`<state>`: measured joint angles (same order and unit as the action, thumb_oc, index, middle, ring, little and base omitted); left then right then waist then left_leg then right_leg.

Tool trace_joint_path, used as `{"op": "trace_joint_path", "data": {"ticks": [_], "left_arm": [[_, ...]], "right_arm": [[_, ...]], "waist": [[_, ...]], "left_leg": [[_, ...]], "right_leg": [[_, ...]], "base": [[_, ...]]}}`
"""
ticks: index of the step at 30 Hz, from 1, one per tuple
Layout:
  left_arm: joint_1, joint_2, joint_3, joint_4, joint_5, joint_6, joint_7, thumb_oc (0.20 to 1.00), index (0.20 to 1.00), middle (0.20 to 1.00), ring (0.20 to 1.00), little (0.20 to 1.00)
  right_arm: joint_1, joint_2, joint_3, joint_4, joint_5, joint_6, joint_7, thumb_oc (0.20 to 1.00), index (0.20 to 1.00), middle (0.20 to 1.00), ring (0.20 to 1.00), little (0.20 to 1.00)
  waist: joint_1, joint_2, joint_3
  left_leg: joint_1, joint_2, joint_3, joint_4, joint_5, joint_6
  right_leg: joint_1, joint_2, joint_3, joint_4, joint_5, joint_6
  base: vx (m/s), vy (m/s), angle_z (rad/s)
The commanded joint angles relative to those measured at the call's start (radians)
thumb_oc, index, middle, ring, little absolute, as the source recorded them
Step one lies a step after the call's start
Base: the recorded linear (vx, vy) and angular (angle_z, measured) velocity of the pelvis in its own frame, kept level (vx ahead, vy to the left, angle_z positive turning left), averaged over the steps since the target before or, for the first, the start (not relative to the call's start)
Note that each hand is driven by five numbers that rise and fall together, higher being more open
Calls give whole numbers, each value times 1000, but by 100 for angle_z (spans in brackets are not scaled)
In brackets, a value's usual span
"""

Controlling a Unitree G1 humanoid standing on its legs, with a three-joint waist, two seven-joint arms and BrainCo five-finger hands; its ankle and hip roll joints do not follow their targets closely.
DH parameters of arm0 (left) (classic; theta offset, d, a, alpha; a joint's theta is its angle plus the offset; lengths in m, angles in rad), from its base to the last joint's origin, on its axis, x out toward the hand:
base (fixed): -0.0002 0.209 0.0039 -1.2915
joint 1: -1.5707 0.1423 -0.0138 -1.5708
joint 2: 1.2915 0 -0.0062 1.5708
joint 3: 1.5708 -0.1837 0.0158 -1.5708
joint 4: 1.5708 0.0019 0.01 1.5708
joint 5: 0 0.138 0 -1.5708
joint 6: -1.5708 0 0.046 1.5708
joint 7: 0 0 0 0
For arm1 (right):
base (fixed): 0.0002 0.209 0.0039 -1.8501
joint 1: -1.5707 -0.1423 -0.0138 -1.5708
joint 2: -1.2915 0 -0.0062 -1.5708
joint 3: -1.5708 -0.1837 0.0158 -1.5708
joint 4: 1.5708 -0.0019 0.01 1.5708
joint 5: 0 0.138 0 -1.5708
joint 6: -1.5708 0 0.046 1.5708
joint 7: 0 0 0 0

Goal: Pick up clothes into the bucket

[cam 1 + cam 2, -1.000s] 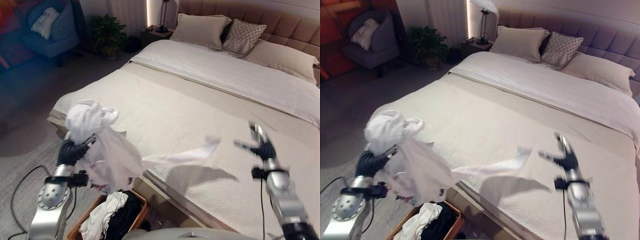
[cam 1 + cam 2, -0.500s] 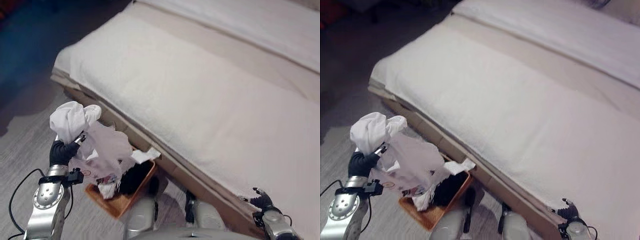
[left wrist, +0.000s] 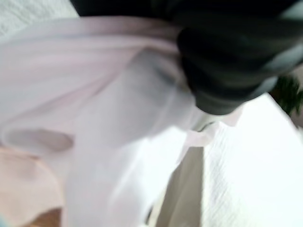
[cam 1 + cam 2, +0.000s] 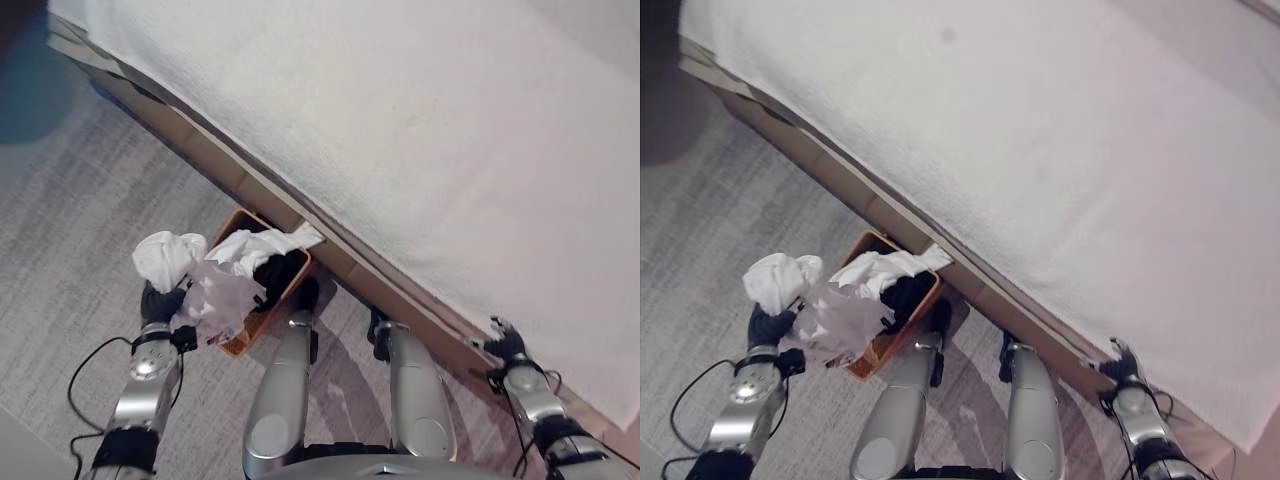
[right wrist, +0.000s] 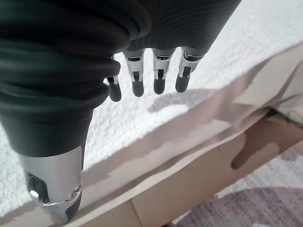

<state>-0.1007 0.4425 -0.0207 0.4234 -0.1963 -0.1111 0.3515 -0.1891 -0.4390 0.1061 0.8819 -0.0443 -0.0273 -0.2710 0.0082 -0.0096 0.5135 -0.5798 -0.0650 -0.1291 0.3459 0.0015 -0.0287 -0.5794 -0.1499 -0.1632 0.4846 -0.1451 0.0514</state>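
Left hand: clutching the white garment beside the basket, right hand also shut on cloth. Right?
Not quite. The left hand does clutch the white garment beside the basket, but the right hand holds nothing: the right wrist view shows its fingers straight over the bed edge.

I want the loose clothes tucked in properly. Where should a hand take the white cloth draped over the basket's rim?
Pinch the white cloth at its bunched middle, coming from above: it lies crumpled across the basket, its tail spilling over the bed-side rim.
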Motion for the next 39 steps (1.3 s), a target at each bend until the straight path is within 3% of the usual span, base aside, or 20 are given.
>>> {"op": "trace_joint_path", "data": {"ticks": [1,4,13,14,15,19,23,26,36,38,39], "left_arm": [[-3,38,37,44,68,-11,103,200,200,200,200,200],[-84,41,10,136,63,1,142,200,200,200,200,200],[-246,103,-13,271,-11,11,216,200,200,200,200,200],[-247,104,-13,273,-11,11,216,435,435,435,435,435],[-260,117,-19,280,1,24,230,1000,1000,1000,1000,1000],[-320,176,-62,387,97,88,233,1000,1000,1000,1000,1000],[-360,183,-63,516,81,112,216,1000,1000,1000,1000,1000],[-333,179,-46,489,108,128,242,1000,1000,1000,1000,1000],[-197,76,66,475,22,73,296,1000,1000,1000,1000,1000],[-175,36,82,499,-32,38,269,1000,1000,1000,1000,1000],[-166,22,86,481,-62,11,247,1000,1000,1000,1000,1000]], "right_arm": [[24,-25,55,-17,40,-32,-55,1000,1000,1000,1000,1000],[-7,-29,66,-39,53,-38,-77,1000,1000,1000,1000,1000],[-35,-31,101,-41,82,-45,-116,1000,1000,1000,1000,1000],[-36,-31,101,-40,82,-45,-116,1000,1000,1000,1000,1000],[-35,-32,105,-44,82,-43,-121,1000,1000,1000,1000,1000],[-46,-31,124,-27,83,-41,-127,1000,1000,1000,1000,1000],[-65,-33,140,-24,98,-43,-122,1000,1000,1000,1000,1000],[-60,-30,144,-30,93,-45,-120,1000,1000,1000,1000,1000],[-33,7,140,-37,99,-52,-118,1000,1000,1000,1000,1000],[-32,18,132,-17,100,-50,-114,1000,1000,1000,1000,1000],[-28,21,125,-17,98,-50,-111,1000,1000,1000,1000,1000]], "waist": [[-18,-28,-26],[-29,-40,3],[-67,-69,6],[-67,-69,6],[-70,-73,6],[-80,-82,6],[-84,-93,6],[-79,-94,6],[-48,-90,6],[-38,-79,6],[-36,-77,6]], "left_leg": [[-38,-32,53,100,-84,53],[-93,-30,58,140,-90,52],[-295,-19,61,258,-123,54],[-297,-19,61,258,-123,54],[-310,-17,61,265,-124,54],[-333,-7,60,264,-119,52],[-336,-2,62,261,-116,51],[-326,-1,63,254,-115,51],[-195,2,67,178,-102,49],[-105,1,71,124,-89,46],[-90,-5,76,98,-49,48]], "right_leg": [[14,-6,58,-56,74,24],[-41,-3,63,-23,68,22],[-238,6,69,66,57,21],[-239,6,69,67,57,21],[-250,6,67,71,58,22],[-274,9,63,63,66,26],[-281,12,63,50,79,27],[-273,15,63,41,86,29],[-154,28,72,-42,111,30],[-74,27,74,-78,116,29],[-54,21,69,-101,147,22]], "base": [[-32,11,-13],[-18,12,-12],[-9,8,-3],[0,0,0],[0,0,0],[0,0,0],[-18,13,-4],[-6,5,-1],[-9,-4,-8],[-28,-5,0],[-52,-6,-1]]}}
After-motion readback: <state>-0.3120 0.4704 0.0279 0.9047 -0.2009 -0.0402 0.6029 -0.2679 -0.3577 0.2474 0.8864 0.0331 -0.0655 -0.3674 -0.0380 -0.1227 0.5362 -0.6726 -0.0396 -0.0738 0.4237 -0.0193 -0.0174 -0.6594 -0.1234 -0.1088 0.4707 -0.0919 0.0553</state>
